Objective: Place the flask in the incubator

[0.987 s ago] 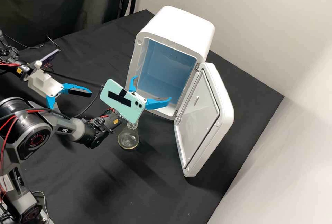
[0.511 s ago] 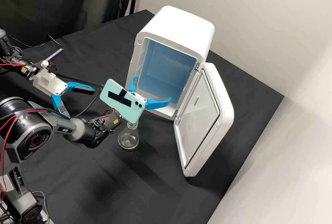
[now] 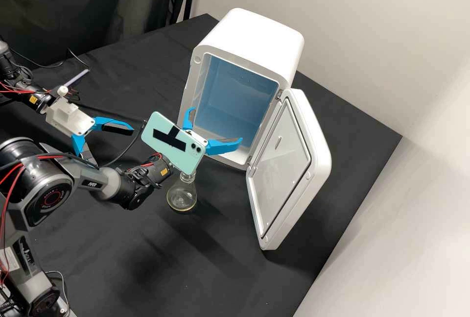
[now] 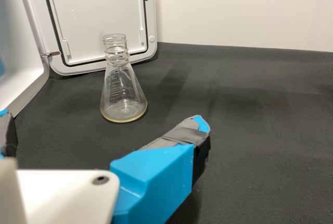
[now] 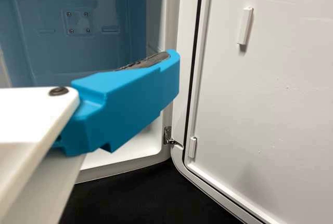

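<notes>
A lab: black-draped bench (image 3: 147, 238); glass conical flask (image 3: 182, 194); small white incubator (image 3: 247, 62); bare white walls.

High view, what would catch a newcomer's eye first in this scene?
The white incubator stands toward the back of the black bench, its door swung wide on a pale blue inside. Just before the opening hovers the right end effector, blue fingers spread, a mint phone strapped behind it. Close by, a clear glass flask stands upright.
</notes>
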Controlling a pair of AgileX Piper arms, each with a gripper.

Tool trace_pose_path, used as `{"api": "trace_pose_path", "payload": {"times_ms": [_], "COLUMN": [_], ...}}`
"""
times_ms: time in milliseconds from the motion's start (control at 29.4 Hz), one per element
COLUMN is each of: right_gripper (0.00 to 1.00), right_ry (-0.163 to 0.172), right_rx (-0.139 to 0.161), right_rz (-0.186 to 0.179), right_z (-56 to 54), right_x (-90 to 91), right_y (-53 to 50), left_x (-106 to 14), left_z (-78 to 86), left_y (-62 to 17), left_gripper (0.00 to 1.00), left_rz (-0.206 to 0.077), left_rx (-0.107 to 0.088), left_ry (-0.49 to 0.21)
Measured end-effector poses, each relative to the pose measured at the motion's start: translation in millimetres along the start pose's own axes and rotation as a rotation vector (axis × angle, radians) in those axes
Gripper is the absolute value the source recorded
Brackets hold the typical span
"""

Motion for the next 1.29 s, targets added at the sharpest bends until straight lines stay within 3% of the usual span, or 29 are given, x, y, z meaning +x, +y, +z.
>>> {"api": "trace_pose_path", "payload": {"times_ms": [374, 579, 851, 1021, 1294], "right_gripper": [1.00, 1.00, 1.00, 1.00, 1.00], "right_ry": [0.007, 0.014, 0.047, 0.035, 0.045], "right_rx": [-0.018, -0.004, -0.014, -0.016, -0.016], "right_rz": [-0.017, -0.029, -0.039, -0.070, -0.070], "right_z": [8.1, 12.7, 15.3, 18.6, 18.9], "right_x": [-14.3, -28.8, -43.8, -50.2, -56.6], "right_y": [-3.4, -2.6, -3.9, -10.2, -12.0], "left_x": [0.0, 0.0, 0.1, 0.1, 0.1], "left_z": [0.8, 1.0, 3.5, 4.2, 4.5], "left_y": [-0.2, -0.3, -0.9, -1.1, -1.2], "left_gripper": [1.00, 1.00, 1.00, 1.00, 1.00], "left_rz": [-0.003, -0.003, -0.006, -0.007, -0.008], "left_rx": [0.004, 0.005, 0.009, 0.011, 0.012], "left_ry": [-0.009, -0.011, -0.021, -0.025, -0.027]}}
